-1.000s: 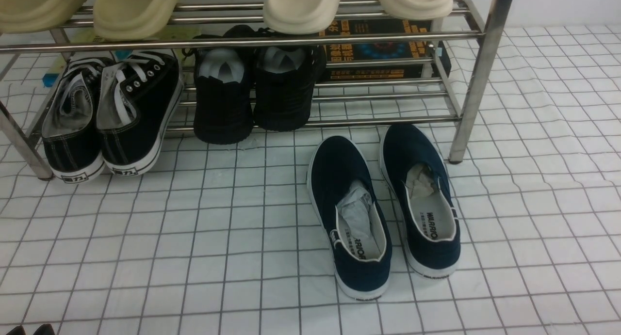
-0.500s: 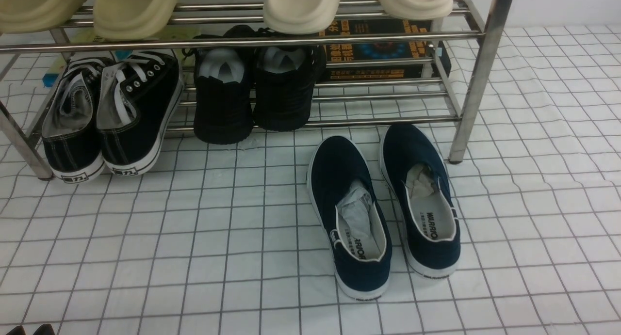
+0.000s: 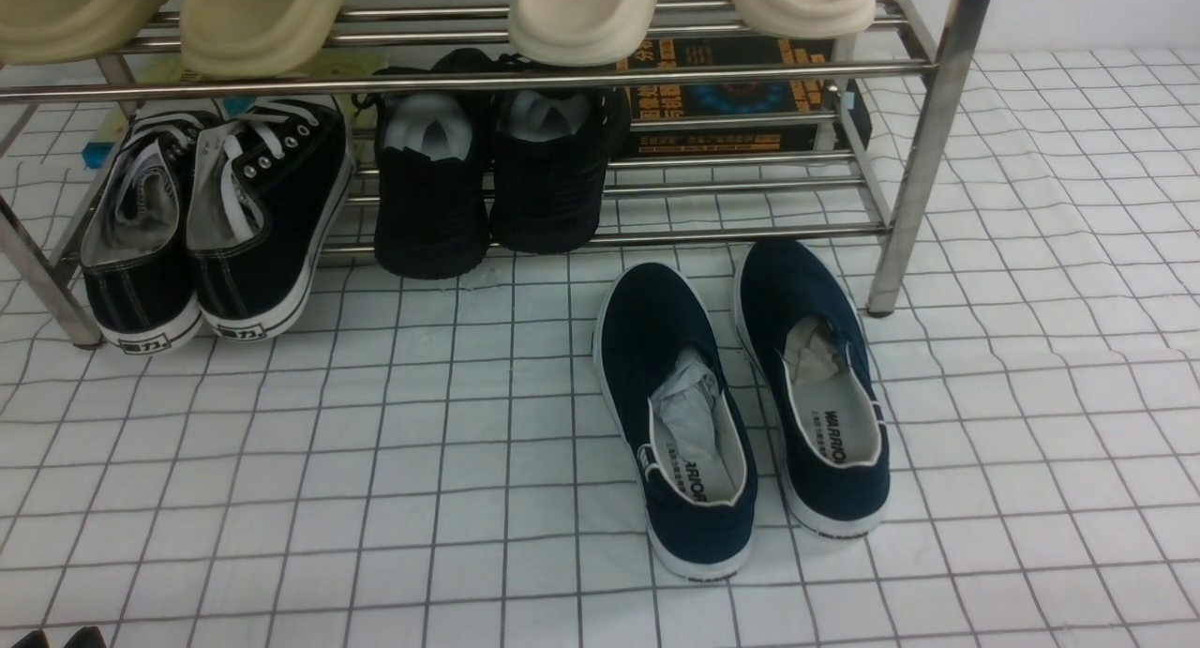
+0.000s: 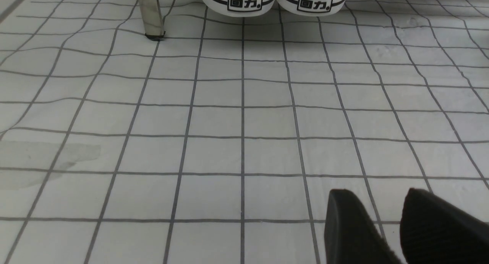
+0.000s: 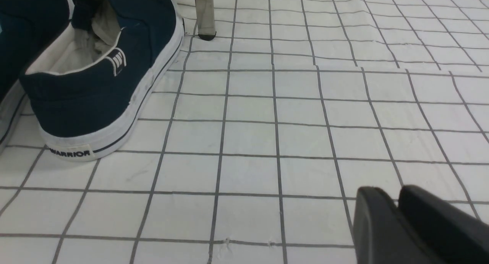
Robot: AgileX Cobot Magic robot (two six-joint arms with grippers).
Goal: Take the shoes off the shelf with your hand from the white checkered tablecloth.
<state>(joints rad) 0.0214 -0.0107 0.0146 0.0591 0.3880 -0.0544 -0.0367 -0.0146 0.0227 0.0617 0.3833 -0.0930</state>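
Observation:
The navy shoes (image 3: 675, 414) stand side by side on the white checkered tablecloth (image 3: 375, 489), heels toward me, just in front of the shelf (image 3: 923, 142) by its right post. Grey paper fills both. In the right wrist view the nearer shoe (image 5: 103, 84) lies well off to one side of my right gripper (image 5: 391, 187), whose fingers sit together over bare cloth, holding nothing. My left gripper (image 4: 376, 191) hovers low over the cloth with a gap between its fingers, empty. Only its tips (image 3: 56, 637) show in the front view's bottom left corner.
On the lower tier sit black lace-up sneakers (image 3: 216, 226) at the left and all-black shoes (image 3: 487, 179) in the middle. Beige slippers (image 3: 581, 10) rest on the upper tier. A dark printed box (image 3: 741, 95) stands behind. A shelf post (image 4: 151, 12) is ahead of the left gripper.

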